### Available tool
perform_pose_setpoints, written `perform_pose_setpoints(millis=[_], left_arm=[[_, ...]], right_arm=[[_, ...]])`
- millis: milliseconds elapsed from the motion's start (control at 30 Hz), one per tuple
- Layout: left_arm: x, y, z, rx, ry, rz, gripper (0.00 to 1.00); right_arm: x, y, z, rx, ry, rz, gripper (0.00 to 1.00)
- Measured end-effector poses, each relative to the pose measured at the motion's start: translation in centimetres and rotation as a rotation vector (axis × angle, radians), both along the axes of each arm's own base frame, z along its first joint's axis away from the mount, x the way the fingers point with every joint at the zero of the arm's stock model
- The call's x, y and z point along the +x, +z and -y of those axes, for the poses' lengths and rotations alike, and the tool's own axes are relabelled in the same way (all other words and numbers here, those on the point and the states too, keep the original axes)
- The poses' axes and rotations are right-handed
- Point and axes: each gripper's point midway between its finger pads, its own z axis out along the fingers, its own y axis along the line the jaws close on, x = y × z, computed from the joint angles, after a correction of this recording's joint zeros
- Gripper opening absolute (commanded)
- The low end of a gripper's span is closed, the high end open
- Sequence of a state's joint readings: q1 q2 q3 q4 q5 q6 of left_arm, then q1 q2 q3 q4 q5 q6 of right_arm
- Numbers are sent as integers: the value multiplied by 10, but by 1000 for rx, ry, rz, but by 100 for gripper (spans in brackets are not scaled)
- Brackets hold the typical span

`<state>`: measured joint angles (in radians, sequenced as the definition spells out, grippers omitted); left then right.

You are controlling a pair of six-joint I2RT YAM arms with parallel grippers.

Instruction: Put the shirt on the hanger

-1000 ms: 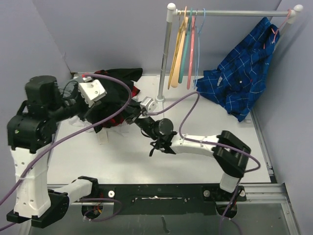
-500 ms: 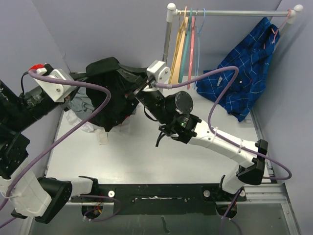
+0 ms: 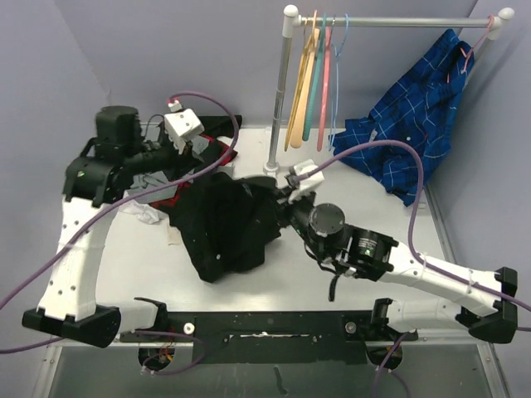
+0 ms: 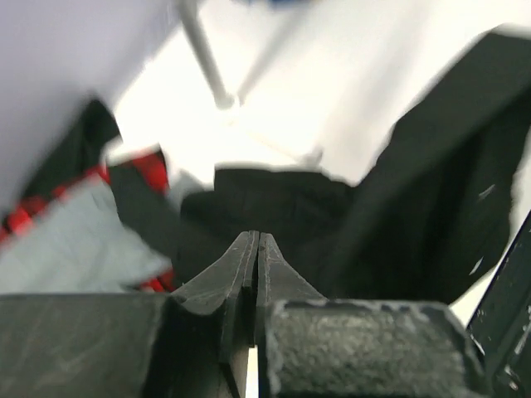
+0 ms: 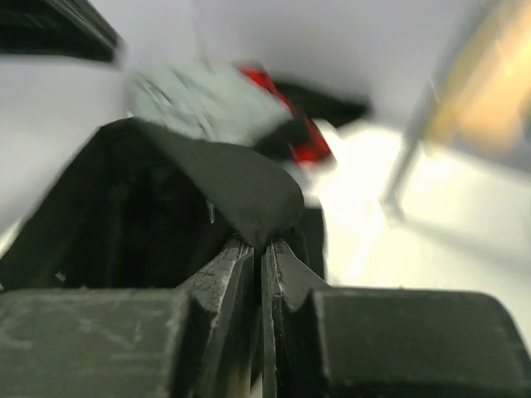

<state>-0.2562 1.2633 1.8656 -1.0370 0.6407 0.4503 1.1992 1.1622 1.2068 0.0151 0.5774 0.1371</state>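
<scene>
The shirt (image 3: 226, 225) was in the middle of the table (image 3: 124, 274), a little toward the left side, as a dark crumpled mass. Its lower part hung or lay toward the near edge, and its upper edge was raised between the two arms. The right gripper (image 5: 264, 245) reached in from the near right corner. Its fingers were pinching a rounded fold of the black cloth, which came out just above the tips. The left gripper (image 4: 255, 240) was at the far left part of the table, over the pile of other clothes. Its fingers were pressed together, with the black fabric directly behind the tips. I could not tell if a thin piece of cloth was caught between them.

The hanger (image 3: 335, 91) was not on the table. It hung on the rail (image 3: 390, 22) at the far edge, as the last one to the right in a row with a tan, a teal and a pink hanger, well apart from the shirt. A blue plaid shirt (image 3: 415, 133) hung from the right end of the same rail, and its lower part reached the far right corner. A red-and-black checked garment (image 4: 141, 166) and a pale grey cloth (image 4: 75, 236) lay at the far left, partly under the black shirt.
</scene>
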Motion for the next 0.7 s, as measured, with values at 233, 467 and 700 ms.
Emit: perform_pose_setpoints(millis=[233,467,700], left_arm=[[9,-155,25,199,33,-333,0],[-36,-191,93,209,-279,-486,18],[-60,-226,102,306,-433,-508,23]], right_arm=[[-14,-154,114,-103,-378,-381,0],[-23,-211,168,-126,-614,-457,0],[-50,-280,165,-101,-297,-414,0]])
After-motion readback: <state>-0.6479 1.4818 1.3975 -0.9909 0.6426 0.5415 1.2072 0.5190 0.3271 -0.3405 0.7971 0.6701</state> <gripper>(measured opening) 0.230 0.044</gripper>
